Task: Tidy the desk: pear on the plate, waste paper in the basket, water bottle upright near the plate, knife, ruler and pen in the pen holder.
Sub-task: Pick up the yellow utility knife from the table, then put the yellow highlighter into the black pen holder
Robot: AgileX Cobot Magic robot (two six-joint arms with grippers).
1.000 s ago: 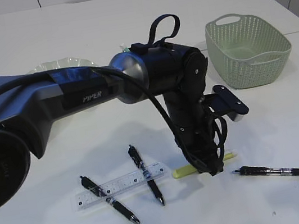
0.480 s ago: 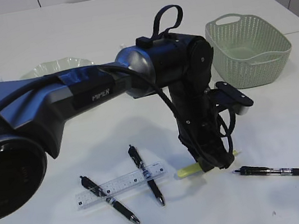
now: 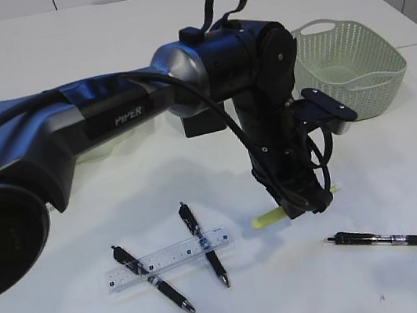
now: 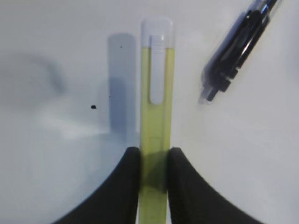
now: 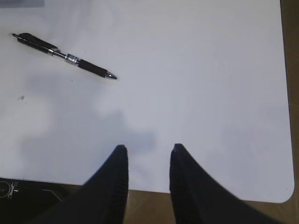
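Because the left gripper (image 4: 154, 161) pinches the yellow knife (image 4: 156, 107) near its middle, just above the desk (image 3: 388, 287) and beside a black pen (image 4: 238, 46), neither end is likely to droop or swing. It looks light, stiff and smooth — likely slippery, so a grip near its middle holds steadier. The right gripper (image 5: 148, 161) hangs spread and empty.

The ruler (image 3: 167, 258) lies at the front left of the desk (image 3: 402, 173), crossed by two pens: one (image 3: 152, 278) at its left part, another (image 3: 203, 244) near its right end. Right of them, the knife (image 3: 270, 217) is clamped in the left gripper (image 3: 305, 206), lifted off the desk. A third pen (image 3: 390, 239) lies further right, in front of the basket (image 3: 350, 70), which stands at the back right. The right gripper (image 5: 147, 173) hangs over the desk's near edge
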